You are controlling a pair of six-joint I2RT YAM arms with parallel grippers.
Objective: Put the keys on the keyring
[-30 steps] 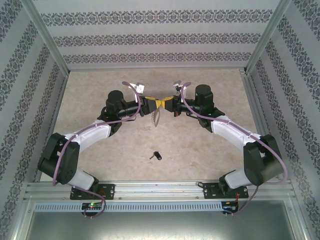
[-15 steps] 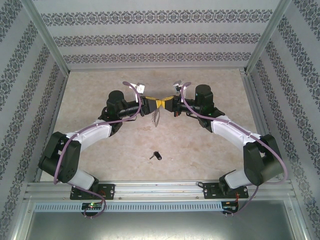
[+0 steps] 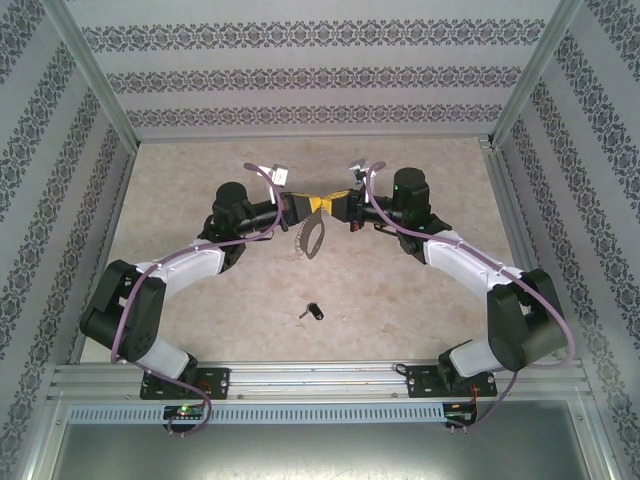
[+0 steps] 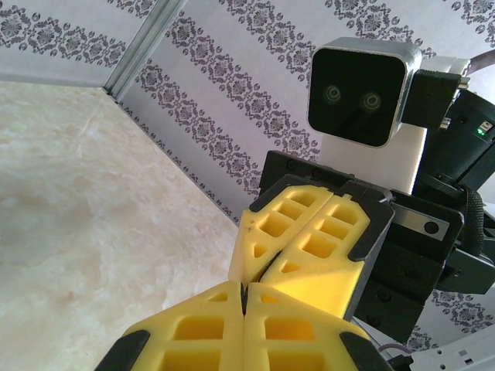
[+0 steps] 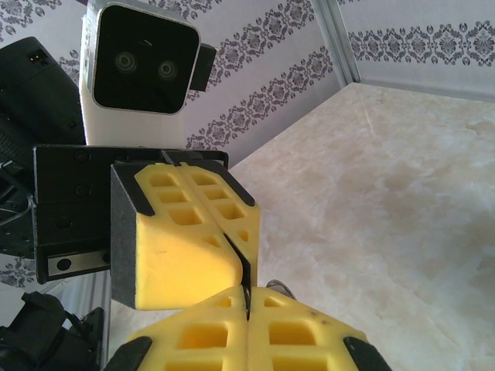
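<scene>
2 jaws clenched tip-to-tip, pinching keyring [image 3: 312, 238], hanging just below; key [image 3: 313, 311] on tbl [image 3: 200, 300], well apart.

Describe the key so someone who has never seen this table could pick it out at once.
Start at the metal rail along the near edge of the table. Just beyond its middle, on bare beige tabletop, lies the key. It is tiny and dark, lying alone, unlike the bigger silver keyring farther back where the left claw and right claw meet.
</scene>
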